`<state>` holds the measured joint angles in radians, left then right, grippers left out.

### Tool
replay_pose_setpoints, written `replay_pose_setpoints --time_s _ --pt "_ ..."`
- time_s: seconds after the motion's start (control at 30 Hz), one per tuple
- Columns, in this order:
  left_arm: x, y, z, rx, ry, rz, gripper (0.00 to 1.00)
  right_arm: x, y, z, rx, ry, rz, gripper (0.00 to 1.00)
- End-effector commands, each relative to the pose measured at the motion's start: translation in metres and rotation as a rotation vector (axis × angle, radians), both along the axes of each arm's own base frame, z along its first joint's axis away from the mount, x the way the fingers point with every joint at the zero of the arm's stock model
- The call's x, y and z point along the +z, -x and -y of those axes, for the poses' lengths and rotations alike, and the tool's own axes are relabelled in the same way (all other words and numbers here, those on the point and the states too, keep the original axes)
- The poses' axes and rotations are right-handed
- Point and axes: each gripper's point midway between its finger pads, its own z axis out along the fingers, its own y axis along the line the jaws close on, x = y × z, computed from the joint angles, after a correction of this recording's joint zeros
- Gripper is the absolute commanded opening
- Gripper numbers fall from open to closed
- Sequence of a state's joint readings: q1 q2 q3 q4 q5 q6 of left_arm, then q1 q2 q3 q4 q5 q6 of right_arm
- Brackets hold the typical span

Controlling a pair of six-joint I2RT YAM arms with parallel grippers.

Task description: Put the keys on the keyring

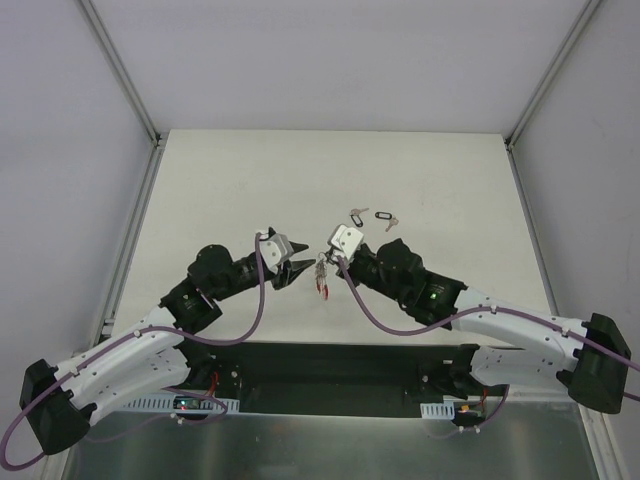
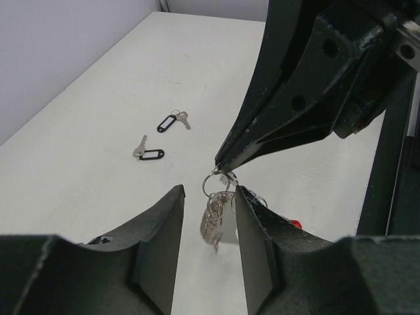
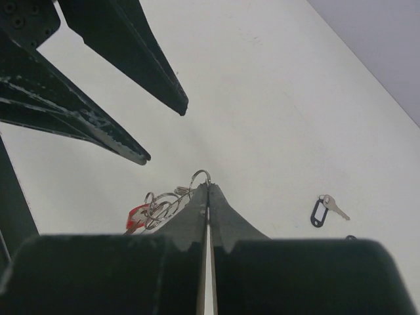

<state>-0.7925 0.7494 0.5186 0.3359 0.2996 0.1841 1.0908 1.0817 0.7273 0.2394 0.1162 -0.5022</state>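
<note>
**Keyring held up between two grippers, two keys waiting on the table**

We saw the right gripper (image 3: 209, 190) with its jaws pressed together on a thin wire loop (image 3: 200, 176) at the top of the keyring (image 2: 216, 210). The keyring hung below those fingertips as a bunch of silver metal with a red part low down. The left gripper (image 2: 209, 197) had its jaws apart, both just short of the keyring. Beyond the keyring and well apart from it, a key with a black tag (image 2: 149, 153) and a second key (image 2: 172, 122) lay flat on the table (image 2: 85, 131). We judged that the step in hand was steadying the keyring, with some keys seemingly on it. The next move called for a firm hold on the keyring without twisting it, then fetching a loose key.
</note>
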Motion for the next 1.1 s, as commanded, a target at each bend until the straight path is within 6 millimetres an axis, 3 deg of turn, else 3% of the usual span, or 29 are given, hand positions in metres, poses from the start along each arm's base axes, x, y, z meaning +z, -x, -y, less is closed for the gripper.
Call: replay_pose_setpoints --time_s 0.0,0.3,0.8,1.07 --pt "0.025 -0.001 0.002 0.000 0.030 0.050 0.36 0.040 0.003 0.001 0.080 -0.014 0.078 0.01" --pt "0.007 0.009 0.018 -0.146 -0.073 0.000 0.38 0.032 0.021 -0.001 0.220 0.091 0.073 0.01" --pt "0.002 0.035 0.021 -0.446 -0.087 -0.089 0.26 0.037 0.034 0.003 0.279 0.096 0.070 0.01" --pt "-0.010 0.032 0.030 -0.481 -0.098 -0.183 0.20 0.039 0.034 0.004 0.277 0.090 0.075 0.01"
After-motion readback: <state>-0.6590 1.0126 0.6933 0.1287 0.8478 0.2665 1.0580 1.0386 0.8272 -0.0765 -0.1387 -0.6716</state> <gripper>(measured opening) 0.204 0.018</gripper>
